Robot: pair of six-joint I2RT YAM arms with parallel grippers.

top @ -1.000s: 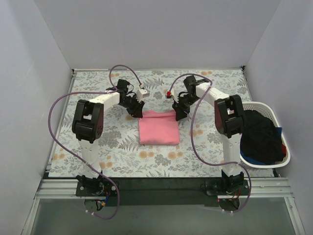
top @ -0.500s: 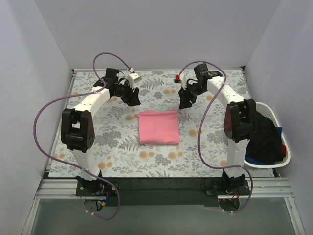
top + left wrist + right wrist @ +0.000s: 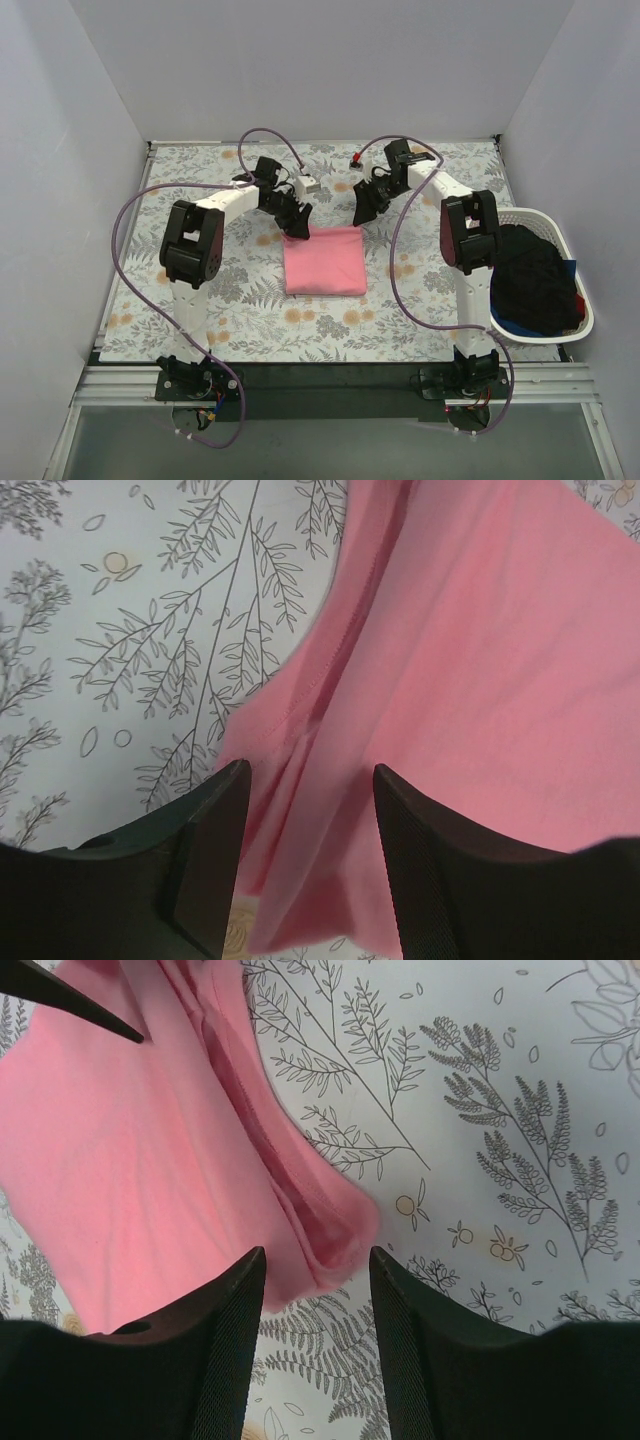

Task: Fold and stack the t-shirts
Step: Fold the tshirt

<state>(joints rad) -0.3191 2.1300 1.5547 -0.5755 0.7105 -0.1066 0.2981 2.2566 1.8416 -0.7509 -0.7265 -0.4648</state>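
A salmon-pink t-shirt point(image 3: 323, 262) lies folded into a rectangle on the floral tablecloth point(image 3: 250, 300), mid-table. My left gripper point(image 3: 297, 222) hovers at its far left corner, open. In the left wrist view the pink t-shirt point(image 3: 480, 660) shows loose folds between and beyond the left gripper point(image 3: 312, 770), with nothing pinched. My right gripper point(image 3: 361, 211) hangs open just beyond the far right corner. In the right wrist view the pink t-shirt point(image 3: 140, 1160) has its folded corner just ahead of the right gripper point(image 3: 318, 1254). More t-shirts, black point(image 3: 530, 268) and dark blue point(image 3: 521, 328), fill the basket.
The white oval laundry basket point(image 3: 583, 318) stands at the right edge of the table, beside the right arm's base. Grey walls close in the table on three sides. Purple cables loop from both arms over the cloth.
Both grippers opened and let go of the pink shirt's far edge, drew back toward the far wall, then came in again to the far corners. The folded shirt lies still.
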